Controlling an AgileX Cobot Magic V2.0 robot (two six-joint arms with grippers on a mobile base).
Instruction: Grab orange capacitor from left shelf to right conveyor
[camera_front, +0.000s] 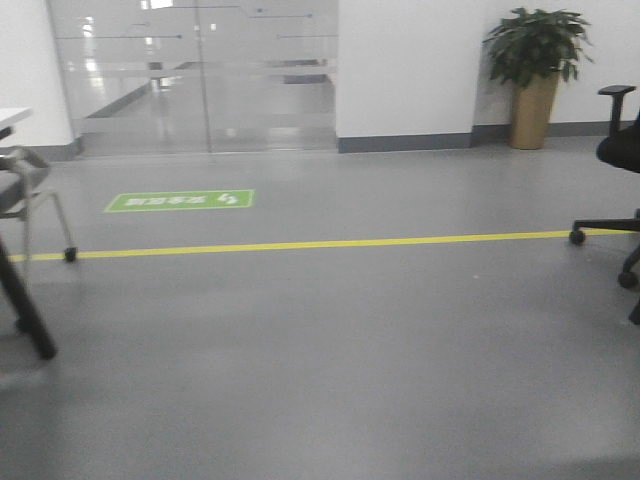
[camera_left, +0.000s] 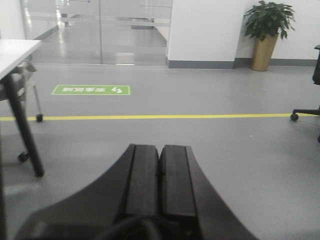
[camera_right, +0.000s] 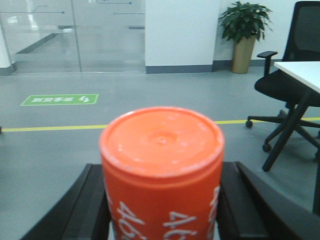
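The orange capacitor (camera_right: 162, 170) is a fat orange cylinder with white digits, filling the bottom of the right wrist view. My right gripper (camera_right: 162, 200) is shut on it, one black finger on each side, holding it above the grey floor. My left gripper (camera_left: 160, 167) is shut and empty, its two black pads pressed together, pointing out over the floor. Neither gripper shows in the front view. The shelf and the conveyor are out of view.
A yellow floor line (camera_front: 300, 244) and a green floor sign (camera_front: 180, 200) lie ahead. A potted plant (camera_front: 535, 75) stands by the far wall. A black office chair (camera_right: 292, 75) and a white desk (camera_right: 302, 72) are on the right. A desk leg (camera_left: 25, 130) stands on the left.
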